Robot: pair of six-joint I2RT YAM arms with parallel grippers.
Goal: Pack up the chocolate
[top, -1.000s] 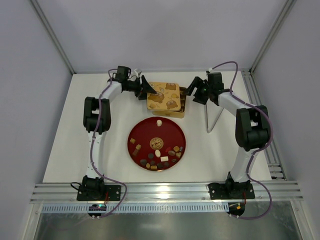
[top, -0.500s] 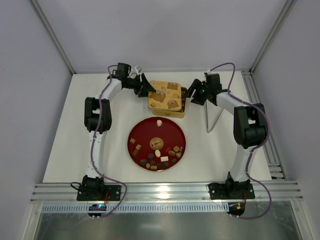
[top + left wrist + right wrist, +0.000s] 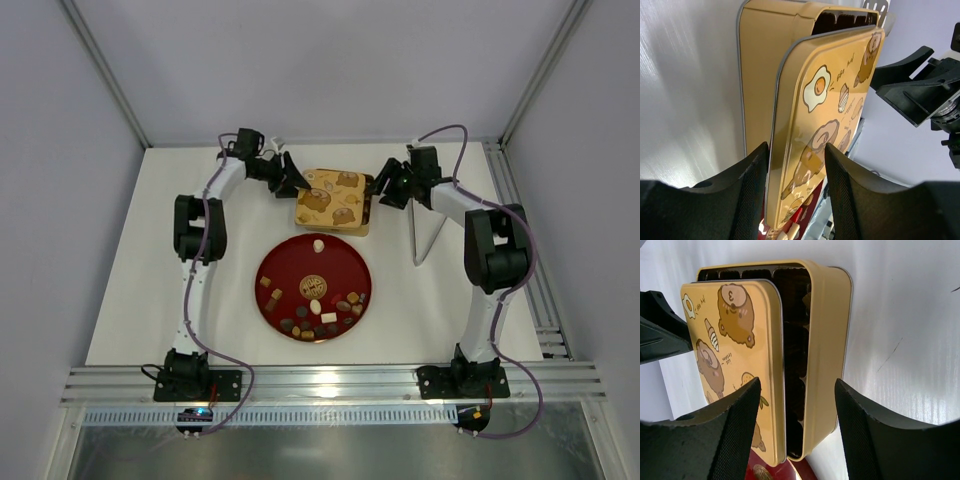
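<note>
Several small chocolates (image 3: 320,318), dark, tan and cream, lie on the round red plate (image 3: 290,255); one cream piece (image 3: 318,244) sits at its far edge. Behind it is the gold tin (image 3: 827,340) with dark compartments showing along one side. Its bear-printed lid (image 3: 330,197) lies shifted over it. The left gripper (image 3: 293,180) is closing on the lid's left edge (image 3: 790,165), which is tilted up off the tin (image 3: 760,75). The right gripper (image 3: 377,190) is open, and its fingers (image 3: 735,430) straddle the tin's right wall and the lid's edge (image 3: 730,350).
A thin grey triangular frame (image 3: 425,235) lies right of the tin. An aluminium rail (image 3: 515,200) runs along the table's right side. In the left wrist view the right arm's gripper (image 3: 915,95) shows beyond the lid.
Both grippers have lowered slightly toward the tin. The lid has shifted a little to the right over the tin.
</note>
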